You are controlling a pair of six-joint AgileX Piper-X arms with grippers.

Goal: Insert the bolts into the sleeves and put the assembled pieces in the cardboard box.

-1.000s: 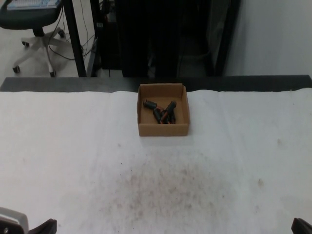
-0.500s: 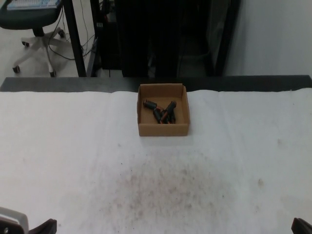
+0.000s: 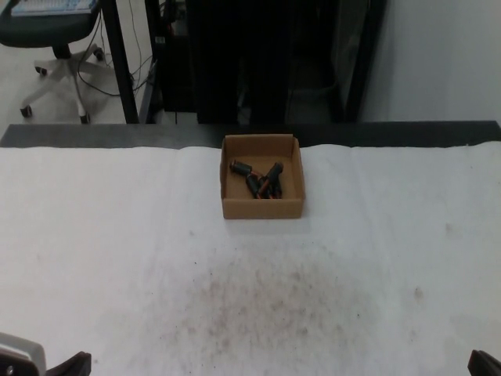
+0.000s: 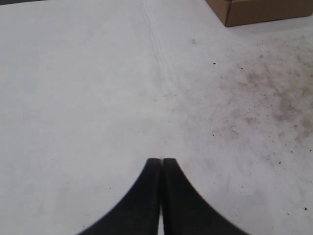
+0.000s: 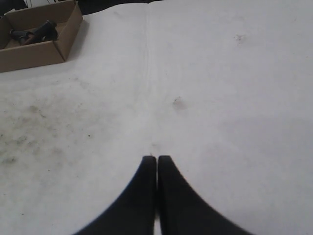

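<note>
Toward the far middle of the bench, the cardboard box [image 3: 262,208] sat open-topped on the white cloth [image 3: 109,235], near the cloth's far edge. Inside it lay a small heap of assembled pieces [image 3: 262,182], dark and short, with orange-red showing on some. They crossed and touched one another on the box floor, and their exact number could not be told. A brownish speckled stain [image 3: 270,301] marked the cloth on the near side of the box, apart from it. The left gripper [image 4: 162,164] hung low over bare cloth, its two fingers pressed together with nothing between them, well apart from the box. The right gripper [image 5: 157,161] hung likewise over bare cloth, fingers pressed together and holding nothing, also well away from the box.
</note>
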